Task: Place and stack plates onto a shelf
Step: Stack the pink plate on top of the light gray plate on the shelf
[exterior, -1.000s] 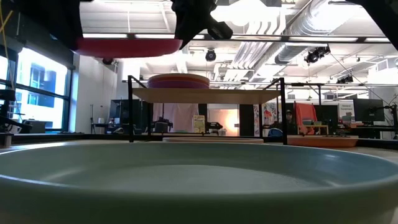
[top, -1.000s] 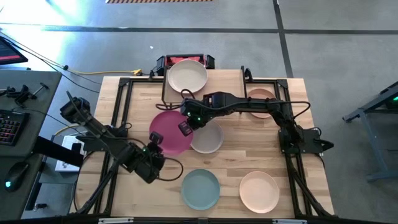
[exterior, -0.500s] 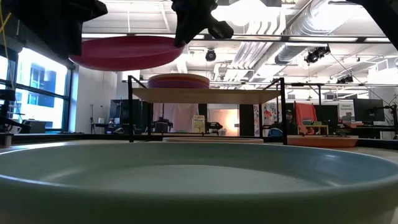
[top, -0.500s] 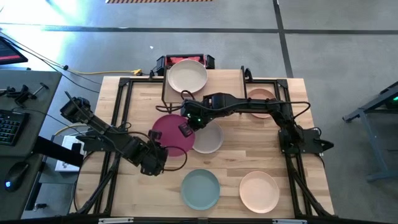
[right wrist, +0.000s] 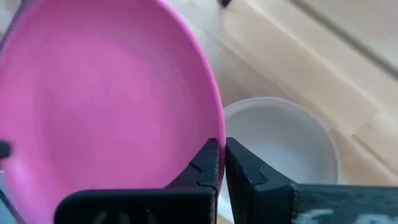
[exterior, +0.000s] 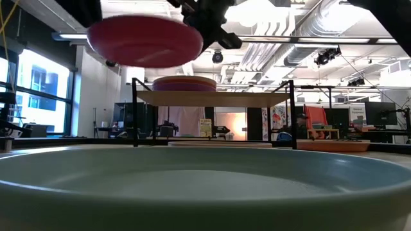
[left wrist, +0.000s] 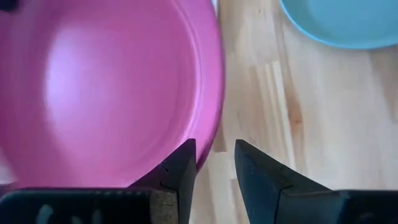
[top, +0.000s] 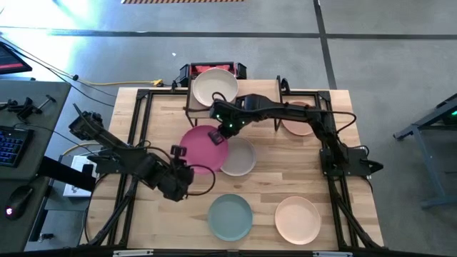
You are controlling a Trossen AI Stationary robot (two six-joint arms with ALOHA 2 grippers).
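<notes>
A pink plate (top: 201, 148) hangs above the table, with my right gripper (top: 216, 135) shut on its rim. My left gripper (top: 178, 153) stands open just beside the plate's near-left rim (left wrist: 208, 134), and nothing lies between its fingers. The shelf (exterior: 212, 98) stands at the table's far edge on black legs. It bears a stack of plates (exterior: 184, 83) whose top plate is cream (top: 216, 87). In the low view the pink plate (exterior: 144, 42) hangs higher than the shelf's top. My right gripper pinches the pink plate's rim (right wrist: 211, 127) between its two fingers, on the plate's far-right side. The fingers slant down at it from the table's far right. The plate is lifted clear of the table and hangs tilted.
A pale grey plate (top: 239, 158) lies mid-table, partly under the pink one. A teal plate (top: 230, 216) and a peach plate (top: 298, 219) lie near the front edge. A terracotta plate (top: 300, 120) lies at the far right, under my right arm.
My left gripper has opened, let go of the pink plate's rim and risen a little. My right gripper has carried the plate toward the far edge and the shelf. The plate, level a second ago, now hangs tilted from its hold.
</notes>
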